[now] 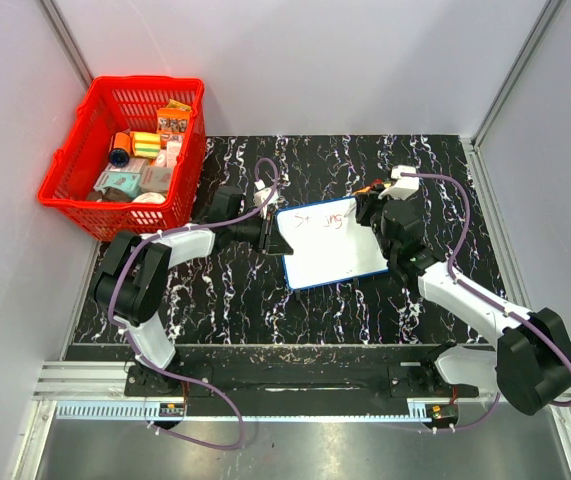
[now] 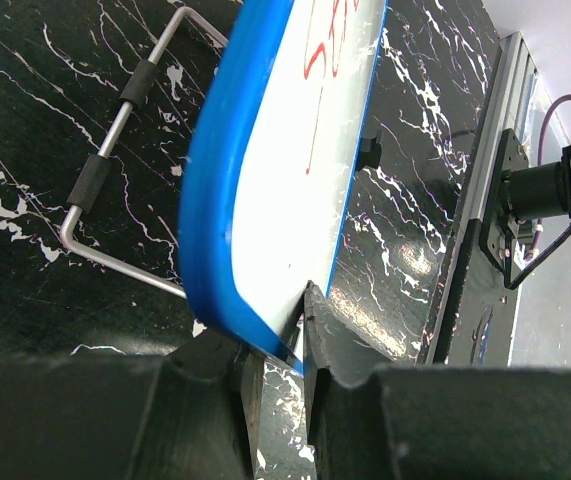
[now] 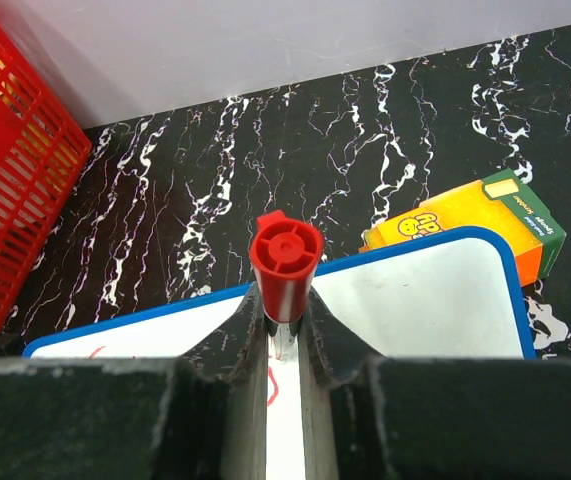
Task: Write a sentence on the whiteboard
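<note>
a: black marbled table [image 1: 365, 310] under us; our white, blue-framed whiteboard [image 1: 333, 258] stands tilted mid-table, its left edge pinched tight in our left gripper [image 2: 283, 380].

b: our right gripper [image 3: 283, 335] is clamped on the red plastic marker [image 3: 285, 255], poised over the board's upper part beside the red scrawled sentence [image 1: 331, 220]; whether the tip touches, we cannot tell.

a: risk?

b: we judge pen pressure could slide that thin edge pinch, skewing our strokes.

Bright even overhead light, soft shadows, near fingers [image 2: 95, 420] blurred, perhaps slight glare on whiteboard [image 1: 330, 245]
</note>
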Available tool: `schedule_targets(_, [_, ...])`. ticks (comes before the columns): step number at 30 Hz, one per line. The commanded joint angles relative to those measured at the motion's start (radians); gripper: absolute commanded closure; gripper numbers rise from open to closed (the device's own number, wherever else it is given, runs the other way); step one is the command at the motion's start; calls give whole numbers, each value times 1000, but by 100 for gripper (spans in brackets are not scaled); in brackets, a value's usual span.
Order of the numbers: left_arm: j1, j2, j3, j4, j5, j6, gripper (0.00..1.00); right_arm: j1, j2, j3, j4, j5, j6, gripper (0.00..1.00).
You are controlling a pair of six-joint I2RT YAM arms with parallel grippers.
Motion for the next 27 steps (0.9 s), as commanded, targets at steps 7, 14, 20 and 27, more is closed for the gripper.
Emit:
schedule_targets(7, [-15,18,-10,-56,-150,127,100,-12,-6,39,22,80,-16,100])
schedule_targets(14, [-15,17,-10,-56,-150,129,100,-16,-10,45,21,101,-9,100])
schedule_targets(20, [-15,17,-10,-56,-150,127,100,-18,-9,55,41,70,-4,100])
schedule_targets(27, [-15,18,-11,-56,-150,129,100,-18,17,78,34,27,7,100])
